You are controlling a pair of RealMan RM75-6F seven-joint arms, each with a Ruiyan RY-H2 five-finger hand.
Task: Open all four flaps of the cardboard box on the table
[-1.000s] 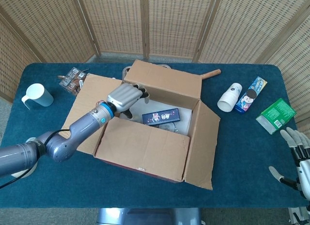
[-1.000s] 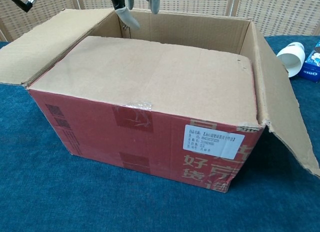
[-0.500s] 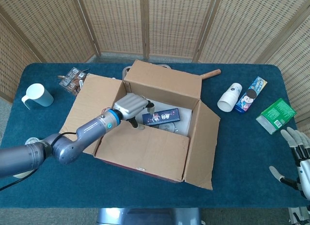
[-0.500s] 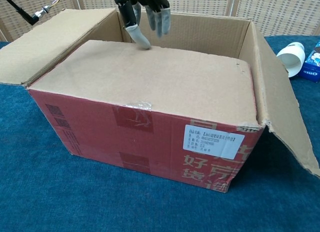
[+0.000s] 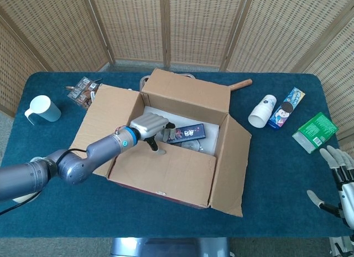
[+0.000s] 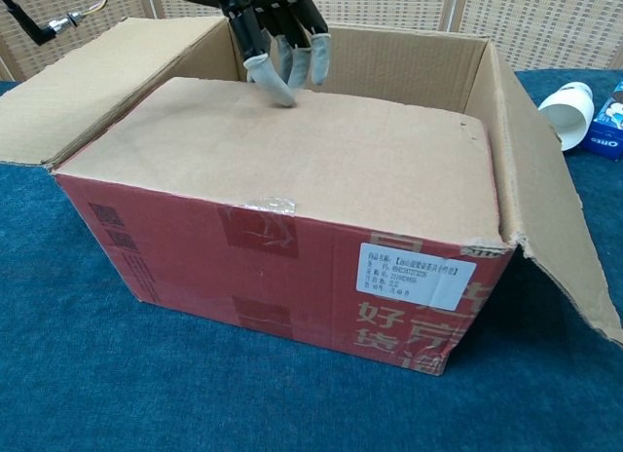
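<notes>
The cardboard box (image 5: 182,146) stands mid-table. Its left flap (image 5: 102,121) and right flap (image 5: 235,157) lie spread outward, and the back flap (image 5: 188,96) is folded outward. The front flap (image 6: 302,150) lies folded flat over the opening. My left hand (image 5: 148,127) reaches in from the left, fingers pointing down. In the chest view the left hand (image 6: 277,43) has its fingertips (image 6: 282,90) touching the far edge of the front flap, and it holds nothing. My right hand (image 5: 340,185) hangs at the lower right, off the table, with its fingers spread.
Inside the box lies a dark packet (image 5: 185,133). A white mug (image 5: 43,108) and snack packets (image 5: 83,91) sit at the left. A paper cup (image 5: 262,110), an Oreo box (image 5: 287,107) and a green carton (image 5: 314,131) lie at the right. A wooden handle (image 5: 241,83) lies behind the box.
My left hand has come down and toward the front of the box, from above the back opening to the front flap's far edge. The front flap's far edge has gone down slightly; the other flaps and the right hand have not moved.
</notes>
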